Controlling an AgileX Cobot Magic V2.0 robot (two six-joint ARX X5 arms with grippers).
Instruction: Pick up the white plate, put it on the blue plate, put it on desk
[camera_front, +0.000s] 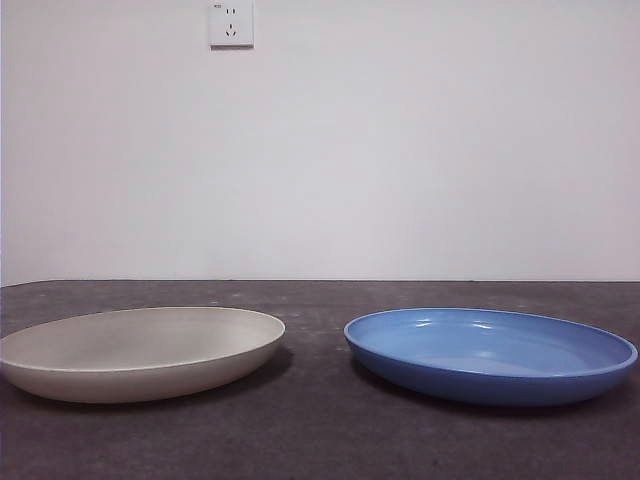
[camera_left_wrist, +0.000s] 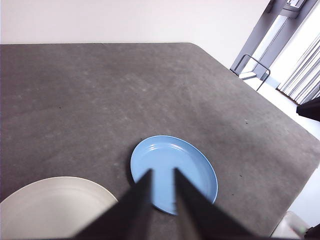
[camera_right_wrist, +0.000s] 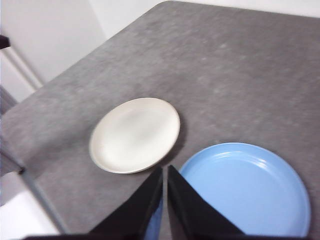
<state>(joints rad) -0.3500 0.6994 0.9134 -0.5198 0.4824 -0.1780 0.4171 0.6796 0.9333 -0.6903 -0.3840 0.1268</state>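
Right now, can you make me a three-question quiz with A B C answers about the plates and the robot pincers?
1. Where is the white plate?
A. on the blue plate
B. on the desk, beside the blue plate
C. in a pincer

2. How many plates are there?
A. one
B. two
C. three

3. What does the left pincer hold?
A. nothing
B. white plate
C. blue plate

Answers: 1 B, a strip of desk separates it from the blue plate. 2 B, one white, one blue. 3 A, its jaws hang above both plates, gripping neither.
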